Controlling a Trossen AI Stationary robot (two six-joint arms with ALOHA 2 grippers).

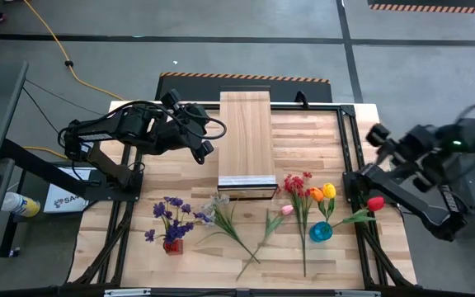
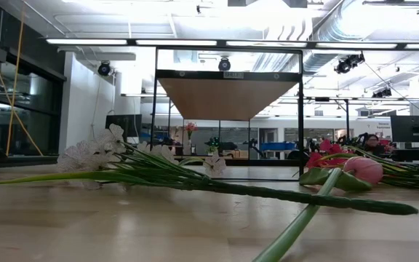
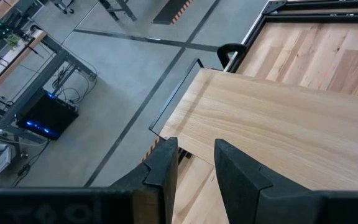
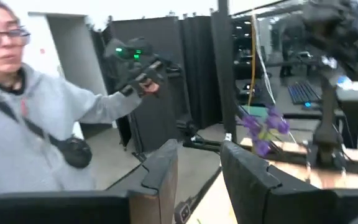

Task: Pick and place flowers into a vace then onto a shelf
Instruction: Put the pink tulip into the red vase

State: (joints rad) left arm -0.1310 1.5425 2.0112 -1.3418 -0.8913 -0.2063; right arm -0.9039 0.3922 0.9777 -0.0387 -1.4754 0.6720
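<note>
Across the lower middle of the high view, the artificial green-stemmed flowers lie on the slatted pale wooden tabletop [image 1: 303, 132]: a purple small-blossom spray [image 1: 171, 216] standing in a small red vase [image 1: 172, 245] at lower left, a white spray [image 1: 216, 205] and a pink tulip [image 1: 287, 209] lying flat, then a red spray [image 1: 296, 183], orange tulip [image 1: 315, 195] and yellow tulip [image 1: 329, 190] above a blue glass vase [image 1: 321, 232], and a red tulip [image 1: 375, 203] farthest right. Just above them at centre stands the long raised shelf of pale wood planks [image 1: 245, 136]. At upper left the left gripper [image 1: 203, 148] hovers just beside the shelf, its fingers [image 3: 163, 168] a narrow gap apart, holding nothing. At the right edge the right gripper [image 1: 375, 136] hangs raised, fingers [image 4: 160, 171] likewise narrowly parted and empty; its wrist view shows a person in a grey hooded top [image 4: 30, 137]
</note>
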